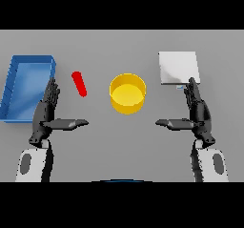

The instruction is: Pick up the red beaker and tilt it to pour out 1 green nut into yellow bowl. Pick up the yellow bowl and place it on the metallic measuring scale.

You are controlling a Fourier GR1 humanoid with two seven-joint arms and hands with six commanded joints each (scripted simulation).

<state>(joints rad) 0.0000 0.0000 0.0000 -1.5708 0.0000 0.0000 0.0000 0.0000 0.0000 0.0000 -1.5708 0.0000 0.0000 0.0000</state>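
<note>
At the far left a blue tray point(19, 91) is seen lying on the grey table point(124, 146), its long side running away from the robot and slightly slanted. The left hand point(46, 113) is held just beside the tray's near right corner, its fingertips overlapping the tray's right wall in the view. Its fingers are kept straight and together, pointing away from the robot, while the thumb is stretched out sideways toward the table's middle; nothing is gripped. The white and grey forearm is seen rising from the lower edge to the wrist.

Next, the red beaker point(79, 84) is found (it appears as a narrow red shape, tilted with its far end leaning left). It lies a little ahead and to the right of the left hand, apart from it, and between the tray and the bowl. No nut can be made out.

The yellow bowl point(127, 93) is placed upright near the middle, well clear of both hands.

Farther right, the scale point(178, 67) is set as a pale square plate. The right hand point(198, 113) is held just below its near right corner, fingers straight and open, thumb stretched toward the middle, mirroring the left and holding nothing.
</note>
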